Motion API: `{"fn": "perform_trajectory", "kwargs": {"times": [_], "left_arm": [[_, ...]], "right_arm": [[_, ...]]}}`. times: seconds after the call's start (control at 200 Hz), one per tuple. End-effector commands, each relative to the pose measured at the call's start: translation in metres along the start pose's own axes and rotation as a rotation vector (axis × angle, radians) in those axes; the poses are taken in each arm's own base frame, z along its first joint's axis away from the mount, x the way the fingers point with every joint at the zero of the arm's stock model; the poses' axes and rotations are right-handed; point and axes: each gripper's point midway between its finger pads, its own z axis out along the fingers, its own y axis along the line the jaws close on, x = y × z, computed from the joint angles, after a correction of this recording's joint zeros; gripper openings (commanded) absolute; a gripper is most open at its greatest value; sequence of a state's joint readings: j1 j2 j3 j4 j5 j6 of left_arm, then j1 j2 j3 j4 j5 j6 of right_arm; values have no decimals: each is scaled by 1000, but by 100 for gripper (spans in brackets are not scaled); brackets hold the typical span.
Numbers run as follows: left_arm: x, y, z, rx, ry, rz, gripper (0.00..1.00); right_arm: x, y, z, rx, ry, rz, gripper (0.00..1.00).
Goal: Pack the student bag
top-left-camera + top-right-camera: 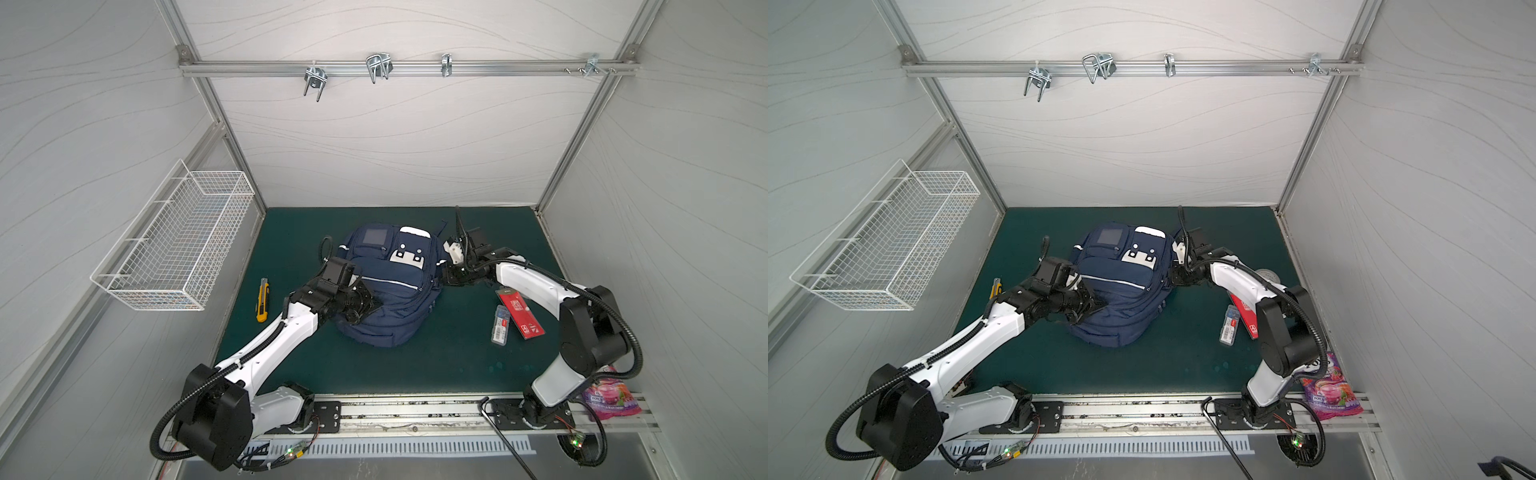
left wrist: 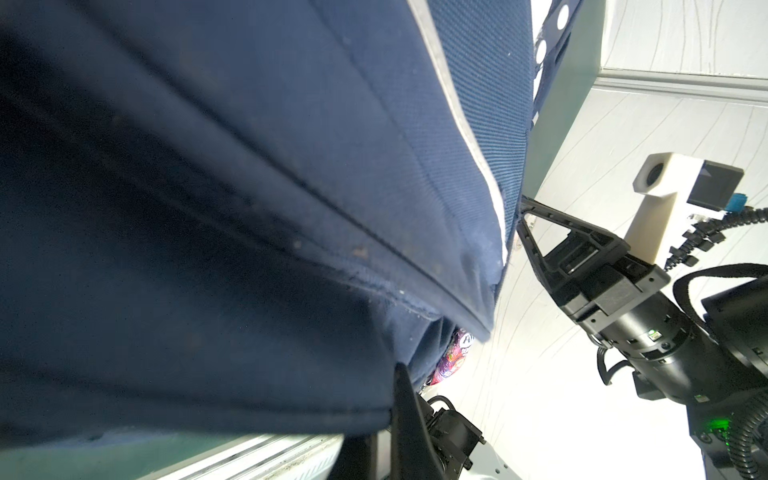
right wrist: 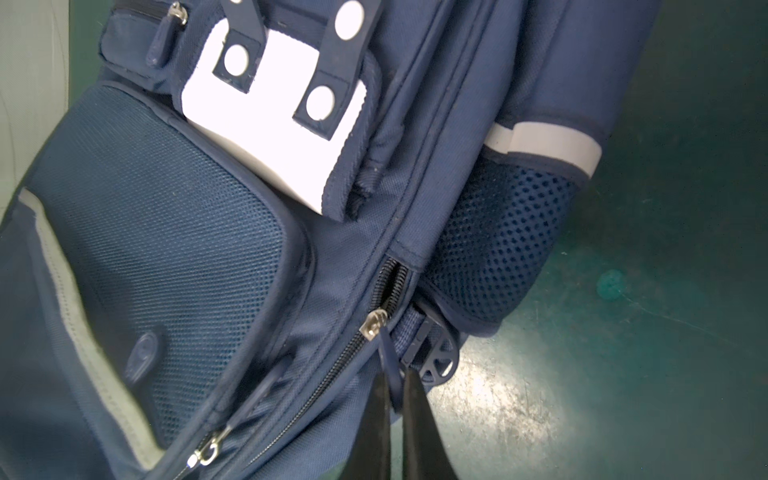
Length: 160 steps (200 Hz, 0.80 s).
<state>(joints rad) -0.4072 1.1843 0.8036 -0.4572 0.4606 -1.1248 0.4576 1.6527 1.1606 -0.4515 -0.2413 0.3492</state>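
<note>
While closed, right claw on zipper-pull

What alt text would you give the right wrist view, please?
The right gripper pinches the navy zipper pull of the student bag, beside its mesh side pocket. The bag's white patch and the green mat also show.

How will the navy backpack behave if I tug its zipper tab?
Probably floppy: the backpack is soft fabric, sagging and creased on the mat. It looks slack, so likely light and apt to drag with the zipper pull pinched by the right tool. The left tool's hold on its fabric should help anchor it.
</note>
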Motion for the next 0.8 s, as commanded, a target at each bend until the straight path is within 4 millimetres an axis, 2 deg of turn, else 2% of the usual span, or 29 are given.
{"fn": "perform_trajectory", "kwargs": {"times": [0.0,0.36,0.58,0.645,0.685,0.715,0.755,0.795], "left_arm": [[0,15,-8,-42,-18,-13,0],[0,17,-8,-42,-24,-20,0],[1,19,-9,-44,-28,-24,0],[1,18,-8,-39,-26,-29,0],[0,13,-6,-14,-20,-24,0],[1,8,-6,8,-16,-20,11],[0,1,-5,37,-12,-19,27],[0,-11,-6,84,-5,-10,36]], "right_arm": [[-39,-55,-12,210,-142,62,0],[-47,-57,-21,235,-169,64,0],[-45,-59,-26,249,-169,83,0],[-46,-53,-32,239,-177,78,31],[-47,-50,-38,237,-183,72,43],[-47,-46,-44,236,-188,67,50],[-47,-39,-53,230,-198,54,54],[-45,-31,-60,228,-202,39,56]]}}
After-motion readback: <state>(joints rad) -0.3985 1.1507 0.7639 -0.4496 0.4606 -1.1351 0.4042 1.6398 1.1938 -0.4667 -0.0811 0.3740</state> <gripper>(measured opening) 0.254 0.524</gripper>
